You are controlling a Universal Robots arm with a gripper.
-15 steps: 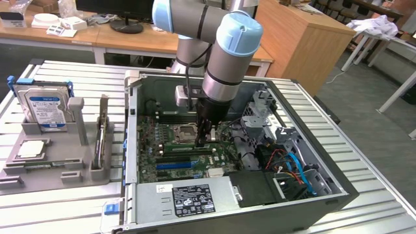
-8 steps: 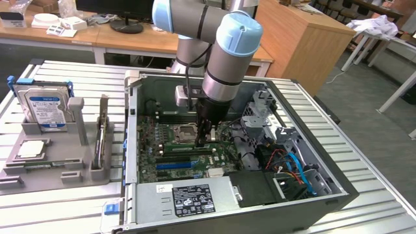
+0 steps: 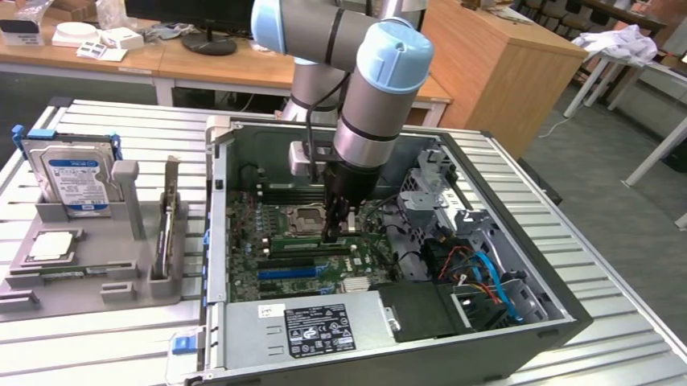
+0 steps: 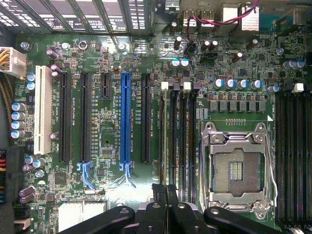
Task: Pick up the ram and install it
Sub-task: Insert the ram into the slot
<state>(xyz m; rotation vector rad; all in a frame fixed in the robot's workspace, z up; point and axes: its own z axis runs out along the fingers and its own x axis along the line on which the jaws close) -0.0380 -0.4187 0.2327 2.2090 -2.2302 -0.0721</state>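
Observation:
The ram [image 4: 163,136] appears edge-on as a thin green line along the memory slot nearest the black expansion slots. One end runs into the narrow gap between my fingers. My gripper [image 4: 165,192] is shut on it, with both black fingertips [image 4: 158,194] almost together. In the exterior view the gripper [image 3: 341,232] reaches straight down into the open computer case, its tips low over the motherboard just beside the CPU socket [image 3: 306,217]. From there the fingers hide only part of the stick itself.
The empty CPU socket [image 4: 237,168] lies beside the memory slots, and a blue expansion slot [image 4: 125,117] on the other side. A grey fixture [image 3: 86,265] at the exterior view's left holds a hard drive [image 3: 73,178] and a thin upright strip [image 3: 167,225]. The power supply [image 3: 311,326] fills the case's near end.

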